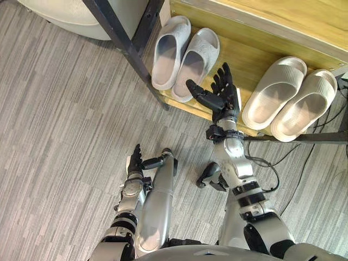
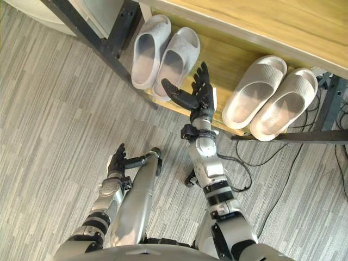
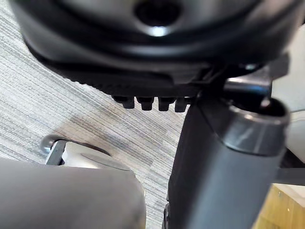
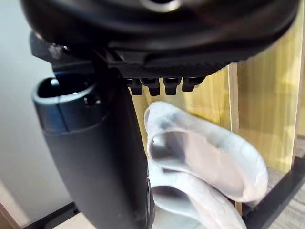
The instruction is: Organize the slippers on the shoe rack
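Two pairs of slippers rest on the wooden bottom shelf of the shoe rack [image 1: 247, 57]. The pale grey pair [image 1: 185, 53] lies at the shelf's left end, and shows close in the right wrist view as grey slippers [image 4: 200, 162]. A cream ribbed pair [image 1: 291, 98] lies at the right, heels hanging over the shelf's front edge. My right hand [image 1: 224, 93] hovers open between the two pairs at the shelf's front edge, fingers straight, thumb spread, holding nothing. My left hand [image 1: 134, 162] hangs low over the floor, fingers straight and empty.
A black metal rack leg [image 1: 128, 46] slants down to the left of the grey pair. A black rail [image 1: 296, 138] runs under the cream pair. A pale rounded object [image 1: 65, 16] sits at the upper left. Grey striped floor [image 1: 60, 136] spreads to the left.
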Tool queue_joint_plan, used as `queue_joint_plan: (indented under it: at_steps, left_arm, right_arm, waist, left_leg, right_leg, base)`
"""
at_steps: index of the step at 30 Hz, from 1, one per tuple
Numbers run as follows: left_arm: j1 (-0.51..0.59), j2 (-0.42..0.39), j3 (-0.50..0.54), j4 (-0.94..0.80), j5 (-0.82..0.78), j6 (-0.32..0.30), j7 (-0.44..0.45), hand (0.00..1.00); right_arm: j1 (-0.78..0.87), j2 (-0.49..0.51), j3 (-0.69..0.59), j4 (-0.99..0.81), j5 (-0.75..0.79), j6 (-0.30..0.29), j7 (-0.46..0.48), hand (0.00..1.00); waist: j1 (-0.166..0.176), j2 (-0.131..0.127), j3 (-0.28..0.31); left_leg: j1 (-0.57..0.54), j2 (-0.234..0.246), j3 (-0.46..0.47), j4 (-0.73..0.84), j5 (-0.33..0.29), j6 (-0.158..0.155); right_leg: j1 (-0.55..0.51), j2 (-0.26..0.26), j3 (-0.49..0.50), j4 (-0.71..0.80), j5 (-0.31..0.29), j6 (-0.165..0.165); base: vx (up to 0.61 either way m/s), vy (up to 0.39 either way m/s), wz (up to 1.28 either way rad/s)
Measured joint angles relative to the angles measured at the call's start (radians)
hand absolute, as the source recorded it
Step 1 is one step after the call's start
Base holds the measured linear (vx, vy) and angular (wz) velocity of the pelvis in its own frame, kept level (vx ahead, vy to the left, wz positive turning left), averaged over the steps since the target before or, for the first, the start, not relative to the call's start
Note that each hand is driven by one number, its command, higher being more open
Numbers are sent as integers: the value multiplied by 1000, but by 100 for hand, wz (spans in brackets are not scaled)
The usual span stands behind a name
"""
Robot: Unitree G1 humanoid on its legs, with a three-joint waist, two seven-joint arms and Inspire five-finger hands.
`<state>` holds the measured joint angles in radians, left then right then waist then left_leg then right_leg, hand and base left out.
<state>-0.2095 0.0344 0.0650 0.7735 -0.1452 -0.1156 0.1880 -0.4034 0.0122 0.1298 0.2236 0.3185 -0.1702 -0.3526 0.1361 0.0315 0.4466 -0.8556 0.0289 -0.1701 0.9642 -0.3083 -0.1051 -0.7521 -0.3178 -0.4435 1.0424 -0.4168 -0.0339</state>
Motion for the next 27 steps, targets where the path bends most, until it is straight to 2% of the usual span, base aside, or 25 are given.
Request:
queue_joint_plan:
  at_steps: [6, 14, 16, 21, 27]
  left_arm:
    - [3, -5, -1, -3, 0, 8, 0, 100]
    - [7, 2, -1, -1, 1, 9, 2, 100]
    - [15, 5, -2, 1, 3, 9, 1, 100]
    - [43, 28, -21, 17, 25, 8, -4, 100]
    - [52, 76, -106, 86, 63, 8, -27, 100]
  right_arm:
    - [72, 8, -28, -66, -124, 6, -50, 100]
    - [115, 21, -23, -136, -204, 10, -62, 100]
    - [117, 19, -18, -155, -204, 10, -51, 100]
    - [161, -42, 88, -217, -250, 9, 20, 100]
    - [258, -143, 199, -233, -334, 6, 116, 100]
  waist:
    - [-9, -2, 1]
    - [-12, -14, 6]
    - [-13, -21, 6]
    - [-22, -52, -6]
    - [-47, -77, -25]
  left_leg:
    - [18, 10, 14, -8, 0, -1]
    - [46, 20, 24, -30, -4, 2]
    - [64, 19, 27, -40, -2, -1]
    - [151, 16, 45, -111, 3, 3]
    - [295, 15, 67, -294, 62, 20]
  right_leg:
    - [2, 7, 14, 0, 1, 0]
    - [23, 18, 20, -25, 5, -3]
    - [40, 17, 20, -33, 11, -9]
    - [116, 20, 21, -96, 23, 5]
    - [246, 48, 12, -281, 98, 31]
  base:
    - [-10, 15, -8]
    - [12, 14, -4]
    - [49, 47, 1]
    - [61, 34, -1]
    - [66, 52, -3]
